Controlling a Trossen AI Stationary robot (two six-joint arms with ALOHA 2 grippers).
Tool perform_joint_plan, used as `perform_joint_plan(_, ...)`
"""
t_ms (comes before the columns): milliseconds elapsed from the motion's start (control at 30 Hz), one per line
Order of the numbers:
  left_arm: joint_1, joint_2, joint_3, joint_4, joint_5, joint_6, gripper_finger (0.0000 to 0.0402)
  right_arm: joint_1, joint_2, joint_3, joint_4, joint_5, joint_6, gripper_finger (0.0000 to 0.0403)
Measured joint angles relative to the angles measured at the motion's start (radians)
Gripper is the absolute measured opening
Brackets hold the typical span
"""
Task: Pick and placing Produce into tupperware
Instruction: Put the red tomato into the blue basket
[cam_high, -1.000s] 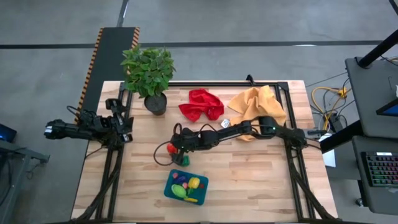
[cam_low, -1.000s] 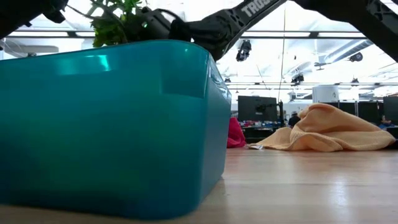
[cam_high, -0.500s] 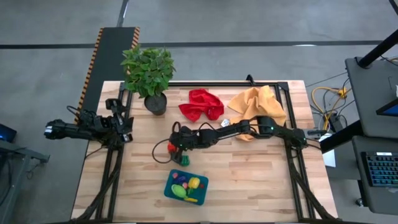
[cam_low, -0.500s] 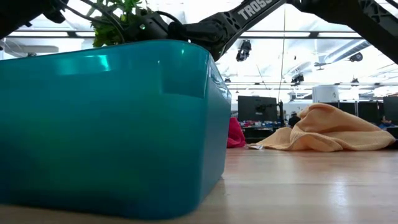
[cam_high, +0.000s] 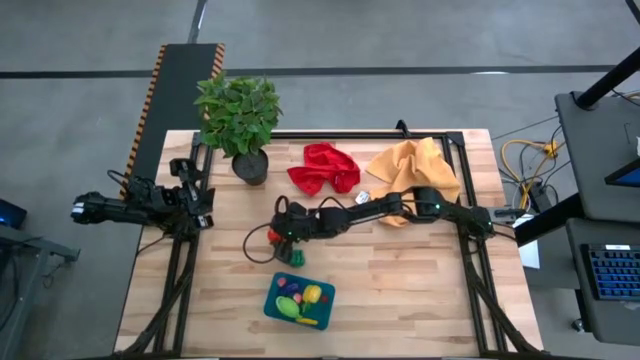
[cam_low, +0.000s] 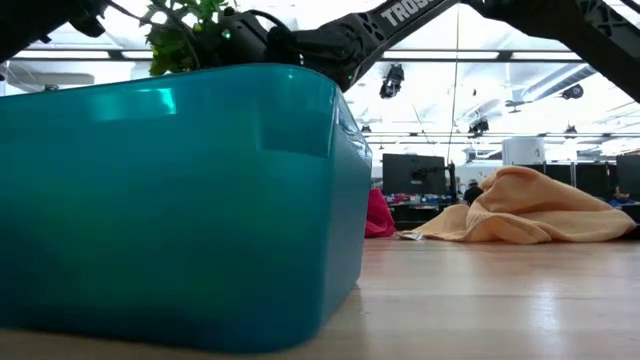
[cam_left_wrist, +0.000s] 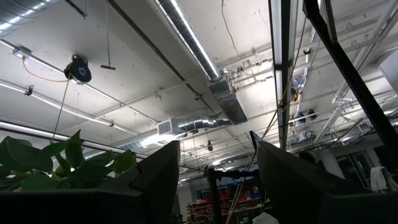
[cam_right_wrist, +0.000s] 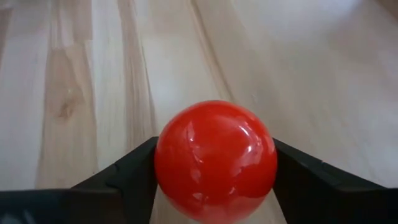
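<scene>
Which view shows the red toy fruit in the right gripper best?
The right wrist view: the glossy red round toy fruit fills it, clamped between the right gripper fingers. The high view shows a speck; the low and left wrist views show nothing.

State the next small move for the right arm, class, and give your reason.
Probably lift and carry toward the teal container. The right gripper has its fingers against both sides of a red ball, which looks held just above the wooden table. The container, already holding several toy pieces, sits a little nearer the table's front edge. The left gripper waits at the table's left edge.
</scene>
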Motion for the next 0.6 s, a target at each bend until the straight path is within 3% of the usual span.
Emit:
perform_joint_plan(133,0.000,0.000,0.000,0.000,0.000,0.000,0.0199,0.001,-0.003,0.070,-0.092,0.000,-0.026,0.0261)
perform_joint_plan(367,0.000,0.000,0.000,0.000,0.000,0.000,0.0199,0.019,-0.005,0.223,-0.326,0.000,-0.038,0.0245)
perform_joint_plan(600,0.000,0.001,0.000,-0.002,0.000,-0.001,0.0199,0.091,-0.006,0.387,-0.582,0.000,-0.015,0.0245)
